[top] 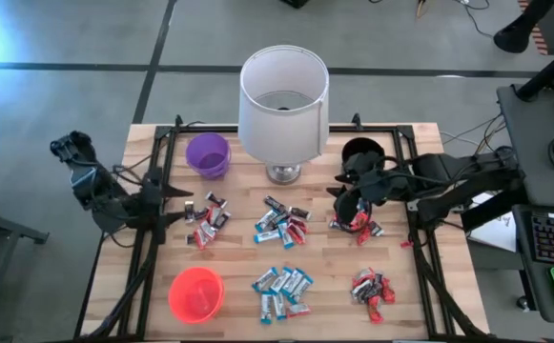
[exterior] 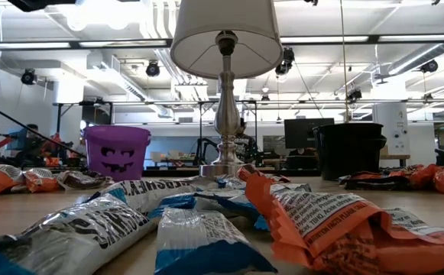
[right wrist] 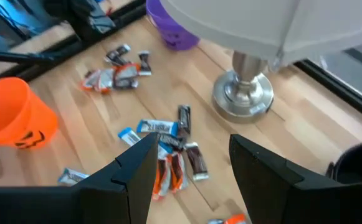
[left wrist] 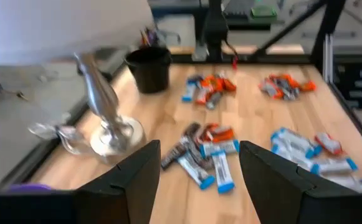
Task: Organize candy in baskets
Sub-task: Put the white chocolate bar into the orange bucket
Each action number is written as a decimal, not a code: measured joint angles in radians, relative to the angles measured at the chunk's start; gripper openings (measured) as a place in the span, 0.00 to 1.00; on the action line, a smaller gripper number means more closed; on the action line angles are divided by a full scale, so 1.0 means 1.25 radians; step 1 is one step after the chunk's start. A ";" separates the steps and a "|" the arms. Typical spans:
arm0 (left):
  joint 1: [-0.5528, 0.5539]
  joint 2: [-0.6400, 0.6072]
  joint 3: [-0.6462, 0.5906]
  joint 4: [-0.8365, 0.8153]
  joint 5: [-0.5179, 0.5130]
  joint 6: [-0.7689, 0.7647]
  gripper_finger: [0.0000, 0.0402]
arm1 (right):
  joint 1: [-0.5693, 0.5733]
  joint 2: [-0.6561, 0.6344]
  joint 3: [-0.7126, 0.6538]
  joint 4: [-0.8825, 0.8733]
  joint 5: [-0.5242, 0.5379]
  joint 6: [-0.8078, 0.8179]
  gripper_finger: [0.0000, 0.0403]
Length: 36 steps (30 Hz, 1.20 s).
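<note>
From my remote station, both arms hang over the pale wooden counter (top: 324, 286), neither carrying anything. My left gripper (top: 183, 203), fingers spread and empty, sits at the left edge just beside a small mixed pile of candy (top: 207, 221), shiny mini bars in red and dark wrappers. My right gripper (top: 341, 200), likewise released and holding nothing, hovers over the red-heavy pile (top: 357, 225) near the round black basket (top: 360, 151) at the back right, which I judge a sensible reach for its first pick.

The sorting looks barely begun: five heaps lie loose on the counter, including a blue-and-white cluster (top: 280, 290) at the front centre and a red one (top: 373, 288) to its right. The purple plastic basket (top: 208, 154) stands at the back left, the orange-red basket (top: 196, 292) at the front left; I see no candy in either. A white-shaded lamp on a chrome base (top: 283, 105) occupies the middle back, an obstacle each arm must work around.
</note>
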 joint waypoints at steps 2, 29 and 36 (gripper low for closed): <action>0.051 0.007 0.000 -0.002 0.067 0.006 0.50 | 0.001 0.001 0.000 -0.002 0.000 0.001 0.47; 0.550 0.414 0.142 0.207 0.632 0.326 0.50 | 0.002 -0.033 0.000 -0.207 -0.036 0.077 0.47; 0.550 0.555 0.170 0.203 0.699 0.316 0.50 | 0.002 -0.059 0.003 -0.210 -0.038 0.085 0.47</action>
